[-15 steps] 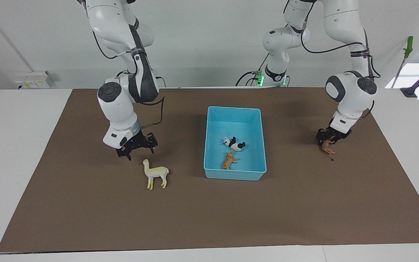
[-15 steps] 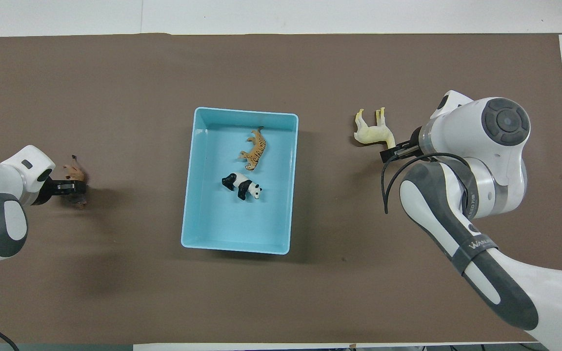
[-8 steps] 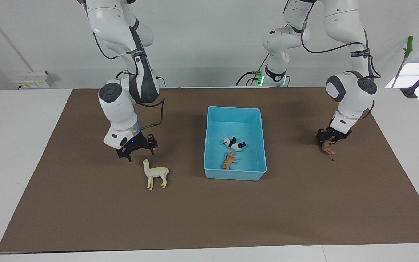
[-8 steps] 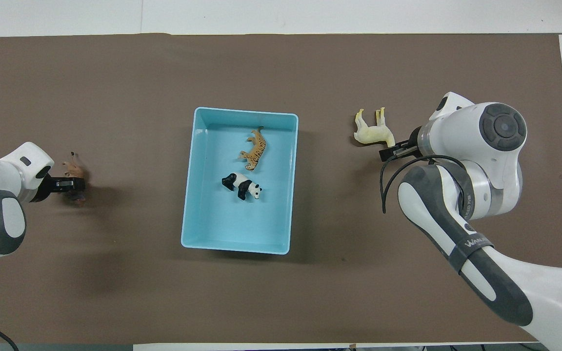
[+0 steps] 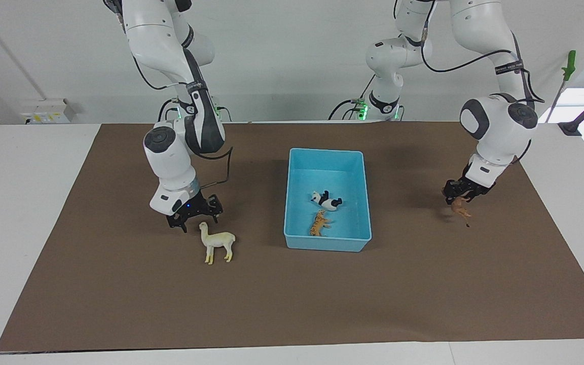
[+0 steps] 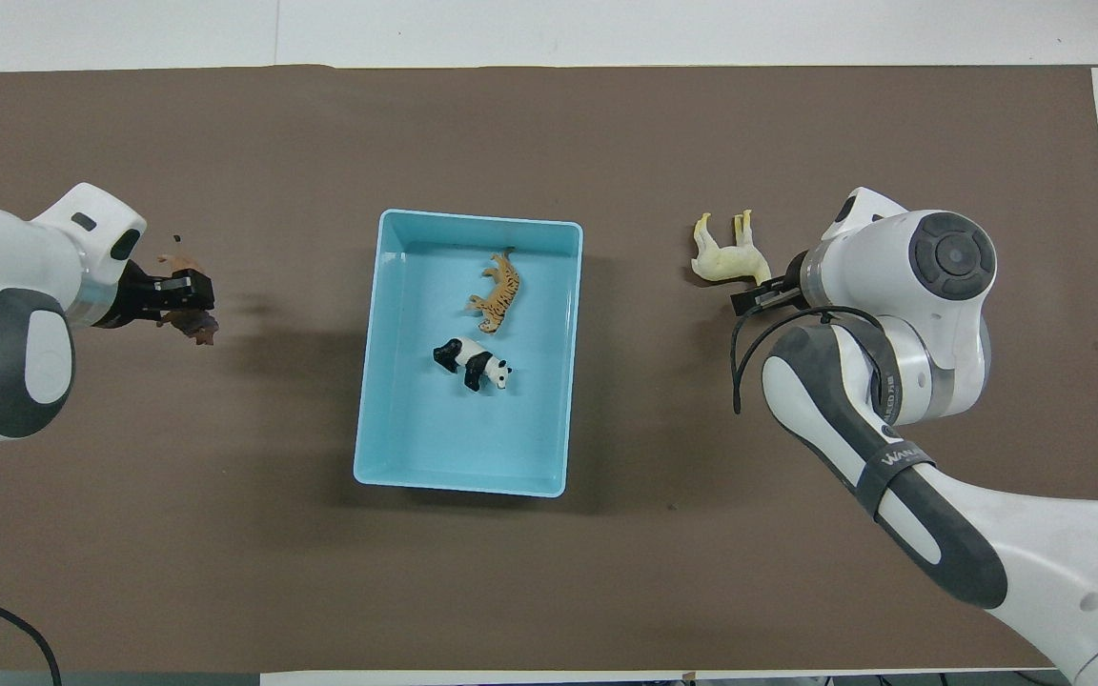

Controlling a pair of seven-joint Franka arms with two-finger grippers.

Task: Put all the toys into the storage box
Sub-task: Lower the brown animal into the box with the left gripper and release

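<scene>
The left hand pinches the lion clear of the surface and must carry it over the storage box, while the right hand, spread, hovers beside the alpaca.

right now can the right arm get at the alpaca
Probably yes. The right gripper hangs just beside the alpaca, which lies alone on the brown mat with nothing between them. The box sits well clear, and the left gripper is busy with the lion.
</scene>
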